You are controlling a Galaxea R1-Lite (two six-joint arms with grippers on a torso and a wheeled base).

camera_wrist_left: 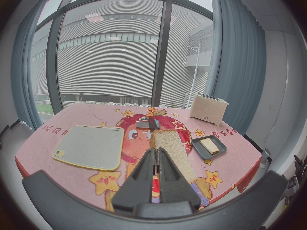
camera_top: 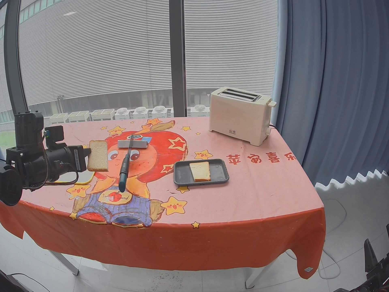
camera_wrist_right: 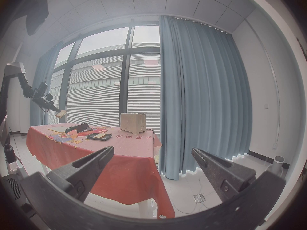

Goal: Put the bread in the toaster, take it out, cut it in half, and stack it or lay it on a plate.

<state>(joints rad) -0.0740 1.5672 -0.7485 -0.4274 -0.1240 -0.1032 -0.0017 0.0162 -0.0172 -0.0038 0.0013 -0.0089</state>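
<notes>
My left gripper (camera_wrist_left: pixel 156 151) is pinched tight on the left edge of a slice of bread (camera_wrist_left: pixel 174 149), and I'm holding it in the air over the left side of the worktop (camera_top: pixel 263 187). In the head view the slice stands nearly upright, with its broad face toward the camera. Below the gripper a pale cutting board (camera_wrist_left: pixel 91 146) with a yellow rim lies flat on the printed pink cloth. Just beside the held slice, toward the middle of the worktop, a knife (camera_top: pixel 124 168) with a dark handle lies with its far end resting on a small grey block (camera_top: pixel 139 144). Further right is a dark rectangular plate (camera_top: pixel 221 176) with a smaller piece of bread (camera_top: pixel 200 171) lying flat in it. The cream toaster (camera_top: pixel 240 115) stands at the far right corner, near the curtain, with its two slots facing up. My right gripper (camera_wrist_right: pixel 153 151) is spread wide, holding nothing, well apart from the worktop on its right side.
</notes>
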